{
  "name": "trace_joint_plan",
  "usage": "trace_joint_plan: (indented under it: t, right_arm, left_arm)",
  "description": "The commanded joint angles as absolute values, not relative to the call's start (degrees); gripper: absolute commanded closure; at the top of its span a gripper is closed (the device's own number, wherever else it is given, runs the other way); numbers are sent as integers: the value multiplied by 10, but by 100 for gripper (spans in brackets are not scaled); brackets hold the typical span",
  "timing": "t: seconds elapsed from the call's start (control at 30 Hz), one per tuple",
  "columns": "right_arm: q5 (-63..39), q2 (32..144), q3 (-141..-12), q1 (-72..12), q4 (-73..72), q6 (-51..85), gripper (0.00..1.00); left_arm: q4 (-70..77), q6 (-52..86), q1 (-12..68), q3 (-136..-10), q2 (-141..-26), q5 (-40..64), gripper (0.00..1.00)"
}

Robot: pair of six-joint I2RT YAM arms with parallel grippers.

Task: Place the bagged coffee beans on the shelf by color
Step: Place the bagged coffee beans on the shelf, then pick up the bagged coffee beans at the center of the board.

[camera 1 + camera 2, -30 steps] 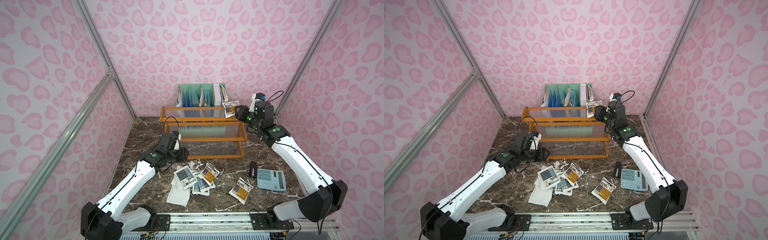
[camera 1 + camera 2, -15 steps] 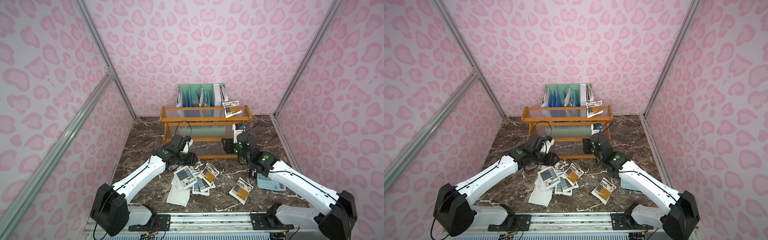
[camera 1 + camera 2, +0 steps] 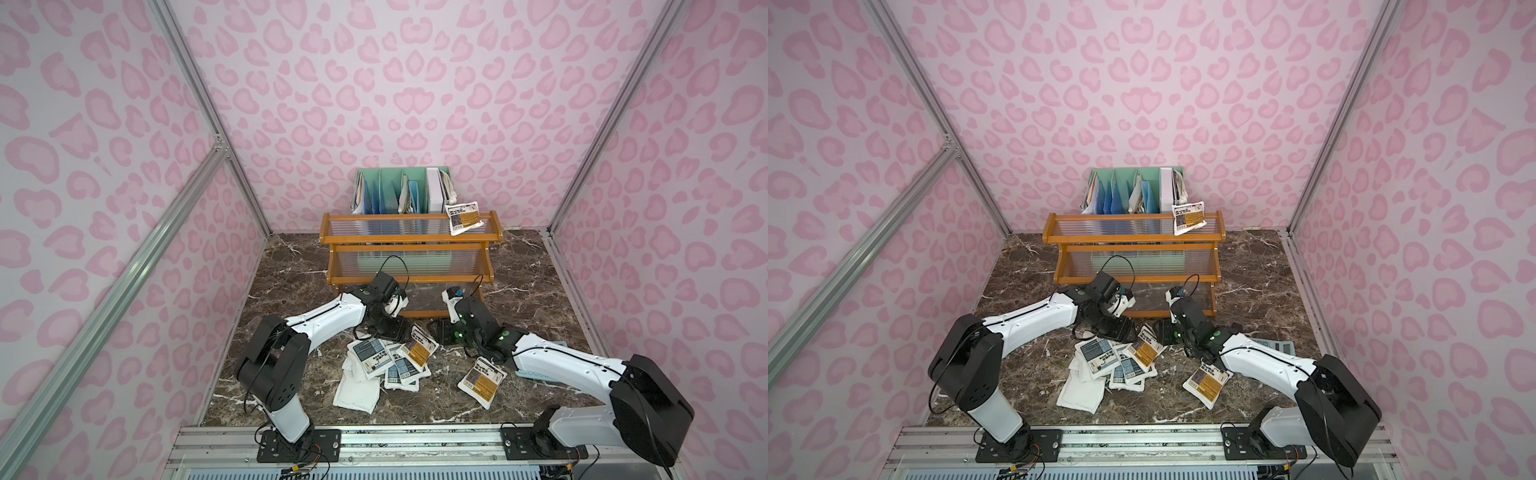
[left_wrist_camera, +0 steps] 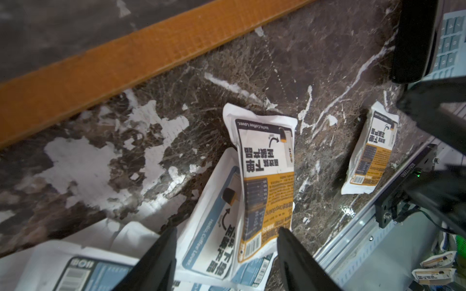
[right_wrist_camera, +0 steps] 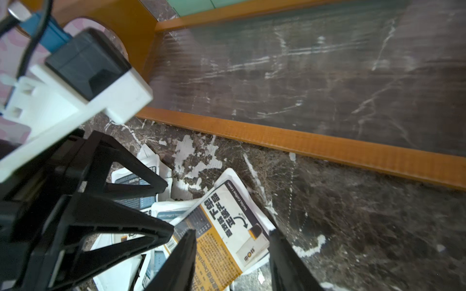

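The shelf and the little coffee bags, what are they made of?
The shelf has a frame that looks like wood, orange-brown and smooth with a soft sheen. Its tiers are clear ribbed sheets, likely plastic: the dark veined table shows through. The coffee bags look like thin white film, slightly glossy and creased, probably plastic or coated paper.

White arm links [image 3: 328,321], black joints [image 3: 270,365], looping black cables [image 3: 393,257], left hand [image 5: 169,208] black, truss-framed.

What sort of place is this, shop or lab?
Likely a lab booth, not a shop: pink printed walls on aluminium framing, two arms bolted to a rail, a staged shelf.
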State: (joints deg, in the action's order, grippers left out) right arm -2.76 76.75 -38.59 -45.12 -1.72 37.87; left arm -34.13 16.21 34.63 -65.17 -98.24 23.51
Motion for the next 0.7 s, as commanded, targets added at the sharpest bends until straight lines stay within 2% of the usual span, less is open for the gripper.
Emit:
trace_joint_plan:
  t: [0.0,0.23,0.37,0.6,0.67]
  right_arm:
    - [-39,772,-378,-454,-44,379,50]
    - [-32,777,-372,-454,-45,375,51]
    - [-28,772,-372,-454,-46,373,51]
    - [-21,762,-360,-454,-48,380,51]
    - [-17,757,-357,-454,-47,382,51]
  left_arm:
    - [-354,144,348,-662,-994,271,34]
    - [-379,134,352,-688,-1041,285,35]
    - [-386,134,354,-697,-1057,292,41]
    - [-387,131,355,-705,-1075,304,100]
    - [-387,131,355,-704,-1073,304,100]
